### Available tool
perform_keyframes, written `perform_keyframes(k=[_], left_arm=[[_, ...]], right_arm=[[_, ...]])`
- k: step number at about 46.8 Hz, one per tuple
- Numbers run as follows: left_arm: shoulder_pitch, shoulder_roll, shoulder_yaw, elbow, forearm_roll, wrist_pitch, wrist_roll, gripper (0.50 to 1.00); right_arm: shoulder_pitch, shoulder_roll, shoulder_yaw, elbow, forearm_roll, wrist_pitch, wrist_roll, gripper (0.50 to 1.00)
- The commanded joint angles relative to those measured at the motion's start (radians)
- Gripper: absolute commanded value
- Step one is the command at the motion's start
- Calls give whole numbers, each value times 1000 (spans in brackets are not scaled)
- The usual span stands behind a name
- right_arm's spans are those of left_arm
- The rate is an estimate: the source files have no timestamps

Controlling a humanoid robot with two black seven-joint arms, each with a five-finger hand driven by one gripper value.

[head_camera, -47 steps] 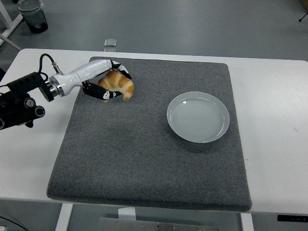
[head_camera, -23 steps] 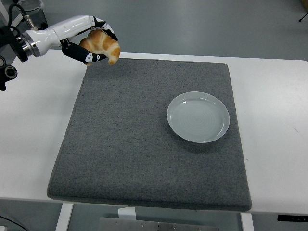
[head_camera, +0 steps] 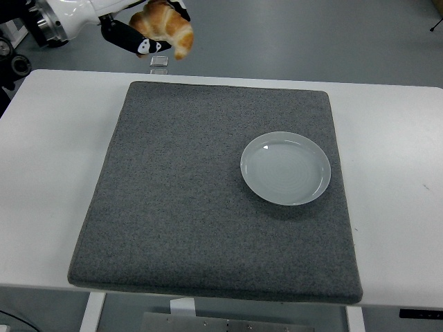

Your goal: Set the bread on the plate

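Lifted higher and carried a little rightward since the earlier frames, the bread now hangs at the picture's top left, beyond the far edge of the white worktop (head_camera: 48,207). On it lies a grey mat (head_camera: 208,207) bearing the pale plate (head_camera: 285,168), empty. Left hand (head_camera: 142,28) grasps the bread (head_camera: 166,22), a golden croissant.

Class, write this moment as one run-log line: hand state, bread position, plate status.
left robot hand: shut on croissant | croissant: held in the air, top left | plate: empty, on grey mat | right hand: out of view
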State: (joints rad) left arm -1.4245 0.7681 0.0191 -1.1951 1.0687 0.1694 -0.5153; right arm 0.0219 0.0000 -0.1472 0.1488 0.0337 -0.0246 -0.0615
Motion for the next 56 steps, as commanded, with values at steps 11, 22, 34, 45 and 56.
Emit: perform_keyframes(k=[11,22,34,45,56], left_arm=[[-14,-231,10,25,28,7,9,500],[-4,-455,32,179,109,9,11,500],[29,-619,33,350,111,15,12,500],[64,-707,143,453,125,71,12,500],[131,-768,202,536,125,119,11,500]], right_arm=[[0,0,0,0,0,0,0,930],[0,0,-2,0,0,0,0,930],[0,0,0,0,2,0,0,930],[1,0,0,0,2,0,0,930],[1,0,0,0,3,0,0,930]])
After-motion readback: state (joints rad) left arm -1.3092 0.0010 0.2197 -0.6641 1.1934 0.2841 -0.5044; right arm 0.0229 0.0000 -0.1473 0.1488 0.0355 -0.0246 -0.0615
